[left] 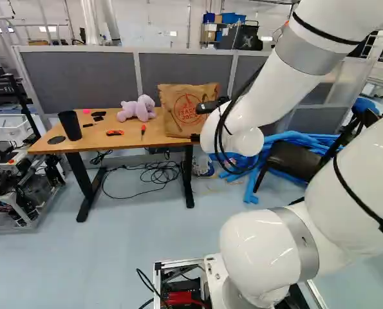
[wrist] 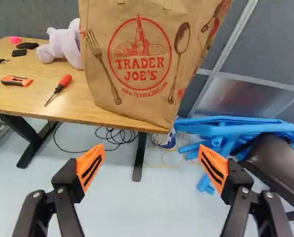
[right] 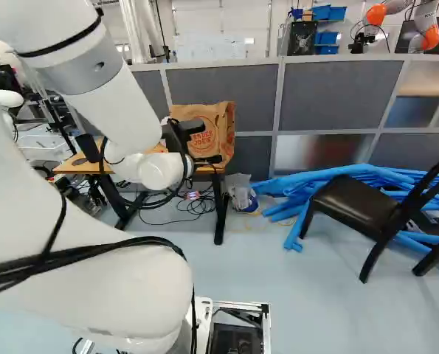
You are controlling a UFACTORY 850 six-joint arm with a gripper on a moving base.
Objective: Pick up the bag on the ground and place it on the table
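My gripper (left: pixel 209 106) shows in the left base view in front of the brown paper bag (left: pixel 180 111). The bag stands upright on the right end of the wooden table (left: pixel 130 138). In the wrist view my gripper (wrist: pixel 151 165) is open, its orange pads (wrist: pixel 91 165) wide apart with nothing between them. Ahead of the fingers is the printed front of the bag (wrist: pixel 137 106), its base at the table's corner. Neither finger touches it. The bag's top is cut off in the wrist view, and the arm covers much of the table in the right base view.
On the table are a purple plush toy (left: pixel 137 108), a screwdriver (wrist: pixel 59 89), an orange cutter (wrist: pixel 17 81) and a black cup (left: pixel 69 125). Blue tubes (right: pixel 337 177) and a dark chair (right: pixel 359 203) stand right of the table. Another robot (right: pixel 426 26) is far behind the partition.
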